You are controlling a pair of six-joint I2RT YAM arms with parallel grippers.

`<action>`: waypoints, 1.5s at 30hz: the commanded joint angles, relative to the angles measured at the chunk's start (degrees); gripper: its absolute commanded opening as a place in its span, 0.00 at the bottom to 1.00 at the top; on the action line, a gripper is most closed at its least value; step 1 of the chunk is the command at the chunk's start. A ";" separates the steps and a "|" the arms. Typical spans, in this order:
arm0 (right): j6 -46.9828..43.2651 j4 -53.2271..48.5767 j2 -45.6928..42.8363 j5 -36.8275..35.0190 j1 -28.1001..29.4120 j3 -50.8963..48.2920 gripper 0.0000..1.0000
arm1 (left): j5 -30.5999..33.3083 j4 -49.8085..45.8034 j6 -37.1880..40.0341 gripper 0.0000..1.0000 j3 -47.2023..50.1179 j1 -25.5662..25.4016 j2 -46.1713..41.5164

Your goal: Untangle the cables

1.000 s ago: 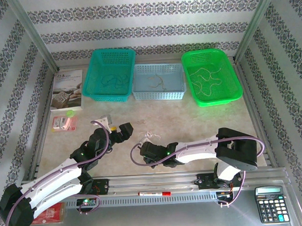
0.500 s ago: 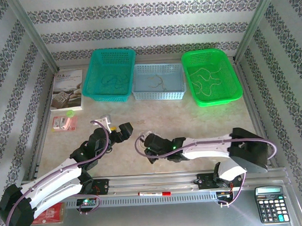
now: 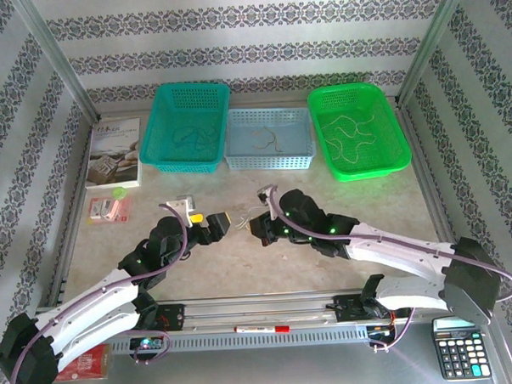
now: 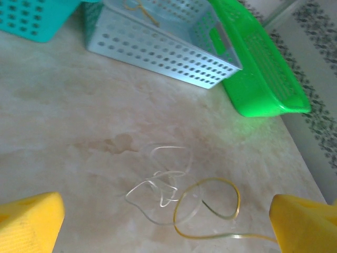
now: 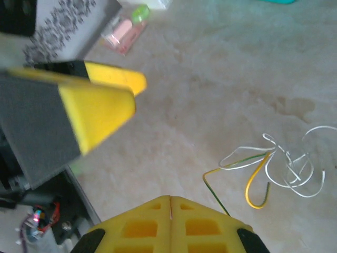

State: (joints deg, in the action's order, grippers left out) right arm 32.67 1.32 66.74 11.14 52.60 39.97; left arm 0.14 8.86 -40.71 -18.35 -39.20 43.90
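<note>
A tangle of whitish cables [image 4: 163, 184] [image 5: 295, 168] lies on the table, with a yellow cable [image 4: 210, 205] [image 5: 255, 190] looped through it. My right gripper [image 3: 256, 226] [image 5: 170, 203] is shut just beside the tangle. The yellow cable curls to one side of its fingers. My left gripper [image 3: 222, 221] [image 4: 168, 221] stands open facing the tangle, a yellow finger [image 4: 31, 219] on each side and nothing between them. More cables lie in the teal basket [image 3: 189, 118], the pale blue basket [image 3: 270, 162] and the green basket [image 3: 357, 169].
The three baskets stand in a row at the back. A book [image 3: 114, 151] and a pink packet [image 3: 108, 209] lie at the left. A red pen [image 3: 262, 329] rests on the front rail and a calculator [image 3: 458, 345] at the front right.
My right arm has swung outward and its gripper has moved away from the front edge, now reaching the tangle from the right. The left gripper has barely moved.
</note>
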 commanded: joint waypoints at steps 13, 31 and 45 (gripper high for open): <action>7.37 7.59 -2.38 10.80 -6.53 0.46 0.00 | -16.64 9.62 10.61 0.94 -1.82 0.71 9.64; 11.27 12.03 -5.01 12.04 -8.05 -1.82 0.00 | -19.39 14.95 13.52 0.80 -4.48 -0.09 17.01; 14.83 15.35 -5.61 13.63 -7.99 -1.50 0.00 | -18.63 23.00 14.58 0.54 -7.02 -0.79 26.12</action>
State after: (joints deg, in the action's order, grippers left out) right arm 46.22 13.80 62.65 23.49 45.10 38.81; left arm -18.87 26.39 -27.11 -24.67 -39.42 69.28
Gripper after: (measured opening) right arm 0.051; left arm 0.574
